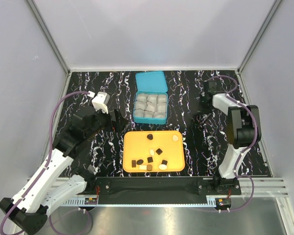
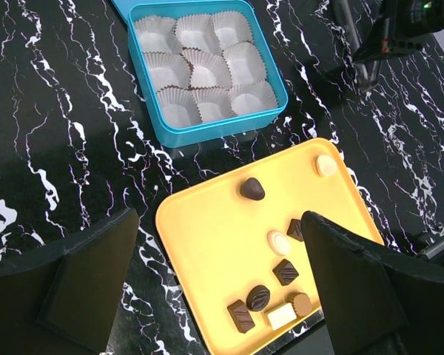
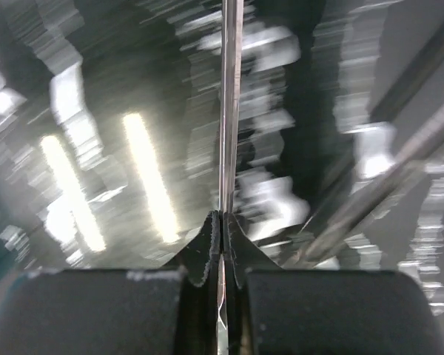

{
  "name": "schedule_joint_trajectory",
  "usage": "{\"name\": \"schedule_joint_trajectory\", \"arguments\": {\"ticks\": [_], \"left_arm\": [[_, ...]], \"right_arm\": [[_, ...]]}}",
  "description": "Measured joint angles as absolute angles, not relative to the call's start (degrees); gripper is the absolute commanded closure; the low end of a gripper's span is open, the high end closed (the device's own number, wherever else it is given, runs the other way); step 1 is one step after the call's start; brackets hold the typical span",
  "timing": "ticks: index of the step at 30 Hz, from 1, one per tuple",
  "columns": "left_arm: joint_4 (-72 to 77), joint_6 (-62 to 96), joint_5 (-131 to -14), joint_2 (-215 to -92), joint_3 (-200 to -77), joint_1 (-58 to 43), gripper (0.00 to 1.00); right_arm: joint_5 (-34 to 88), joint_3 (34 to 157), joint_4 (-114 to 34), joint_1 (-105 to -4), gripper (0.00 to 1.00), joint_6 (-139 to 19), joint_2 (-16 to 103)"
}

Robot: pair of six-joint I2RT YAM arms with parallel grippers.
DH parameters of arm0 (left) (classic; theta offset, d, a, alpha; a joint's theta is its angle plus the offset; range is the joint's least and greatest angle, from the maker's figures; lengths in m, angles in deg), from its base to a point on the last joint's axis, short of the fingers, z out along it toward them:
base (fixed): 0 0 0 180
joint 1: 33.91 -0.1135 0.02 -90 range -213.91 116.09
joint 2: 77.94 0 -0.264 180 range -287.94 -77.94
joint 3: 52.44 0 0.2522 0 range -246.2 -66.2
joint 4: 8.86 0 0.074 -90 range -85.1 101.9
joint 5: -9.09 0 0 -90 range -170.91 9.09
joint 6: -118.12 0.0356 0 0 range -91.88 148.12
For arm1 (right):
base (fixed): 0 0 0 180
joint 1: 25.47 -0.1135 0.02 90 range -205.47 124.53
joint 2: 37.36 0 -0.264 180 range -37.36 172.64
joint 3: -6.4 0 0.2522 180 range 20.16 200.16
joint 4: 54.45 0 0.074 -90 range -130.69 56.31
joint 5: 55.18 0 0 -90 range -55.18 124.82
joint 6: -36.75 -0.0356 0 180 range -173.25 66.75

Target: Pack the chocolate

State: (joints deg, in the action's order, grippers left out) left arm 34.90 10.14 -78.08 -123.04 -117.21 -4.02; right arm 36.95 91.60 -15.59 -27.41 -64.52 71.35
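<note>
While hovering just off far-left corner of orange tray (image 2: 200,251), mid-table (image 1: 196,147): left gripper (image 2: 218,222) wide open, empty. Chocolates (image 2: 286,271) loose on tray, mostly by its near edge, near-right of pincer. Far closer than right gripper (image 3: 220,222), pinched shut on a thin, shiny strip, toward table's far-right corner.

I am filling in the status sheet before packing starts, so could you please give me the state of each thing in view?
Tin: open, lid lying at its far side.
Cups: in the tin, all empty.
Tray: holds all the chocolates.
Chocolates: loose on the tray, none packed.
Left gripper: open, empty.
Right gripper: shut.
</note>
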Motion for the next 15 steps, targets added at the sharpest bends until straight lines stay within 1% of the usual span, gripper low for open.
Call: {"name": "schedule_joint_trajectory", "arguments": {"ticks": [7, 11, 15], "left_arm": [[34.92, 10.14, -78.08, -123.06, -117.18, -4.02, 0.01], [34.90, 10.14, -78.08, -123.04, -117.18, -4.02, 0.01], [34.90, 10.14, -78.06, -123.04, -117.18, -4.02, 0.01]], "right_arm": [[36.60, 89.02, -14.03, -40.48, 1.00, -63.34, 68.14], [36.71, 85.70, -12.96, -41.42, 0.98, -63.75, 65.36], [37.15, 83.42, -11.67, -40.83, 0.90, -64.63, 63.11]]}}
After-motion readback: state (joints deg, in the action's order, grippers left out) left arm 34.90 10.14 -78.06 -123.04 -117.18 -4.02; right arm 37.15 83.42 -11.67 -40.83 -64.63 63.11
